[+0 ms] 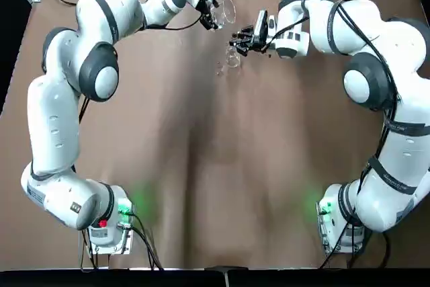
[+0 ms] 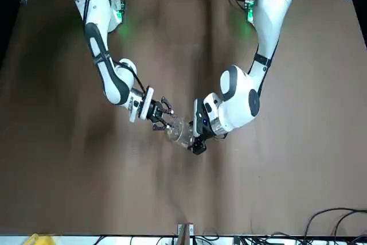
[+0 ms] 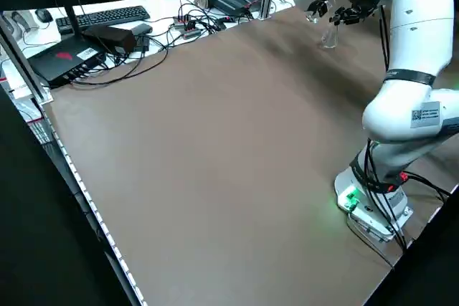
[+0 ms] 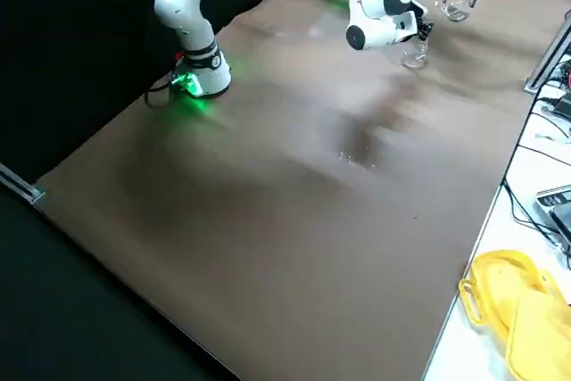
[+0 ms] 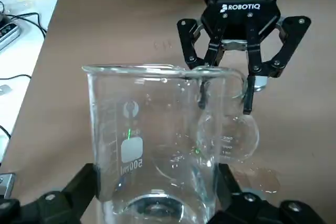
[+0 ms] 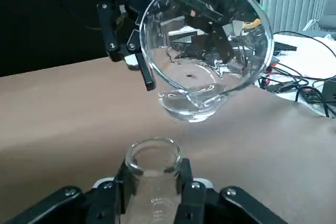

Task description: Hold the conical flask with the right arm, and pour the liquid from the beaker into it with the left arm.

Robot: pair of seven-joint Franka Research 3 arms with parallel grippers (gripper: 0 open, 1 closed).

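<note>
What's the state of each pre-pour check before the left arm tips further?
1. Clear straight-walled glass beaker clamped in left tool: ok.
2. Clear conical glass flask gripped at its neck by right tool: ok.
3. Liquid present in beaker: ok.
4. Flask mouth unstoppered: ok.
5. Beaker lip lined up over flask mouth: cannot tell.
6. Brown table surface dry near flask: not ok, wet patch there.

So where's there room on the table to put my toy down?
Bare tabletop shows between the left arm's base and the right arm's base.

It's crowded towards the far edge: the left gripper holds the beaker, the right gripper the flask, close together, with wet spots nearby.
</note>
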